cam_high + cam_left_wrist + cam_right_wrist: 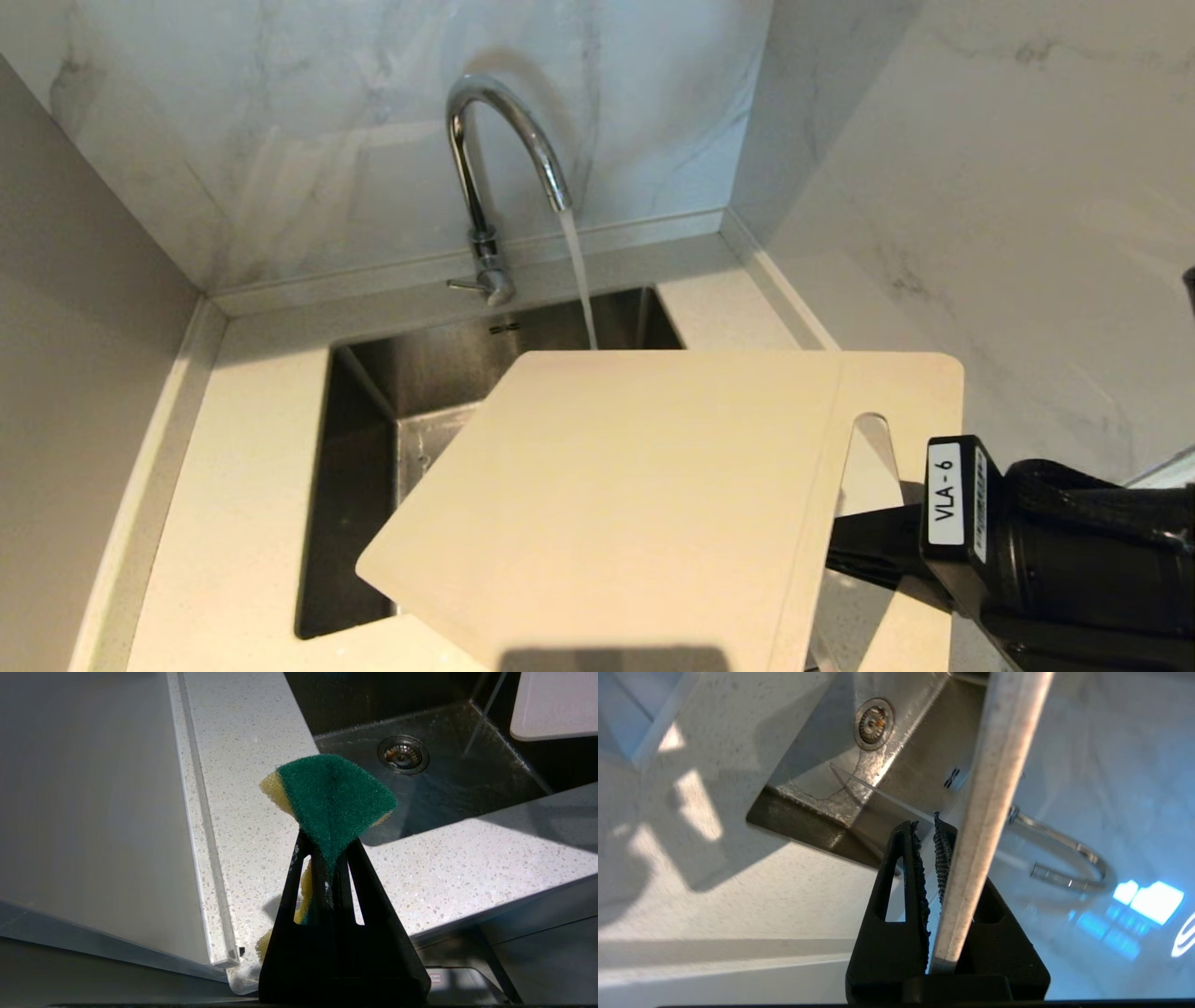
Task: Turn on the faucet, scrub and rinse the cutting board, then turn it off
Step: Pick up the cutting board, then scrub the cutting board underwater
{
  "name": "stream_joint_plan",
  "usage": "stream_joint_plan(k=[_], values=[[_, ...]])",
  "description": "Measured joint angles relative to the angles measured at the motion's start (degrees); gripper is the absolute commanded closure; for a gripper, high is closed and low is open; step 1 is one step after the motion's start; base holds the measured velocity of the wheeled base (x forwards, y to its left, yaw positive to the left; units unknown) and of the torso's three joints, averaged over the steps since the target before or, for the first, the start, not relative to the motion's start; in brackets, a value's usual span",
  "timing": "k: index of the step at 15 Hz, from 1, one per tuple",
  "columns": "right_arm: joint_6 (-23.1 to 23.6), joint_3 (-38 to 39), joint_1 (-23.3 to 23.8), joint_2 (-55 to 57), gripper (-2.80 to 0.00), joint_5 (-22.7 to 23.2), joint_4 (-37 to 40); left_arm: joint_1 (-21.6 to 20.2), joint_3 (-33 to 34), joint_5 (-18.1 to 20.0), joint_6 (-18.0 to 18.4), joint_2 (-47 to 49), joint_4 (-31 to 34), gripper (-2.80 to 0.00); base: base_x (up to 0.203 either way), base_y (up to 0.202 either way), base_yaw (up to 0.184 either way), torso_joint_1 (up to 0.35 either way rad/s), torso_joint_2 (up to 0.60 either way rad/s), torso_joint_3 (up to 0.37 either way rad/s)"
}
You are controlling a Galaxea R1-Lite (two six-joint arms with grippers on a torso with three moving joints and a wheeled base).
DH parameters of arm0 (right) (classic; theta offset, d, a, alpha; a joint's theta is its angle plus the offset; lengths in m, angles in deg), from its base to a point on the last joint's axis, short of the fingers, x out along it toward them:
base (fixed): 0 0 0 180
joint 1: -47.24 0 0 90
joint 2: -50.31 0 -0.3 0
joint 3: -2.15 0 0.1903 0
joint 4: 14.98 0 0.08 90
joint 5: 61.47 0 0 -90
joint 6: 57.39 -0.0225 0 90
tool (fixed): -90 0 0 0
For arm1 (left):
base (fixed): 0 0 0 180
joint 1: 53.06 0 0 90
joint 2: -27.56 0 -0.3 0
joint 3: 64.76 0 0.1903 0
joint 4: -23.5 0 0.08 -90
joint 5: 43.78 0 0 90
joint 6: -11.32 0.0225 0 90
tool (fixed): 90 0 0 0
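The chrome faucet (495, 140) stands behind the sink and a stream of water (579, 280) runs from its spout. The cream cutting board (635, 485) hangs tilted over the sink, short of the stream. My right gripper (868, 546) is shut on its edge by the handle slot. In the right wrist view the board (994, 788) runs edge-on between the fingers of that gripper (927, 830), with the faucet (1069, 858) beyond. My left gripper (327, 858) is shut on a green-and-yellow sponge (331, 793) above the counter, outside the head view.
The steel sink (373, 401) is set in a pale speckled counter (243, 467), with its drain (403, 754) in the basin floor. Marble walls close in behind and on the right. A corner of the board (556, 704) shows in the left wrist view.
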Motion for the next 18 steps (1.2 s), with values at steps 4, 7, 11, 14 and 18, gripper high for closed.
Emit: stream_joint_plan(k=[4,7,11,14,18], values=[[9.2,-3.9,2.3,4.3,0.0,-0.1,4.9,0.0,0.0,0.0,0.0,0.0,0.0,0.0,0.0,0.0,0.0,0.0,0.0,0.0],[17.1,-7.4,5.8,8.1,0.0,-0.1,8.5,0.0,0.0,0.0,0.1,0.0,0.0,0.0,0.0,0.0,0.0,0.0,0.0,0.0],[23.8,-13.4,8.5,13.5,0.0,-0.1,9.5,0.0,0.0,-0.1,0.3,0.0,-0.1,0.0,0.0,0.0,0.0,0.0,0.0,0.0],[25.9,-15.1,9.2,15.5,0.0,0.0,9.5,0.0,0.0,0.0,0.3,0.0,-0.1,0.0,0.0,0.0,0.0,0.0,0.0,0.0],[27.3,-19.3,10.3,18.6,0.0,3.9,9.5,0.0,0.0,-0.1,0.2,0.0,-0.1,0.0,0.0,0.0,0.0,0.0,0.0,0.0]])
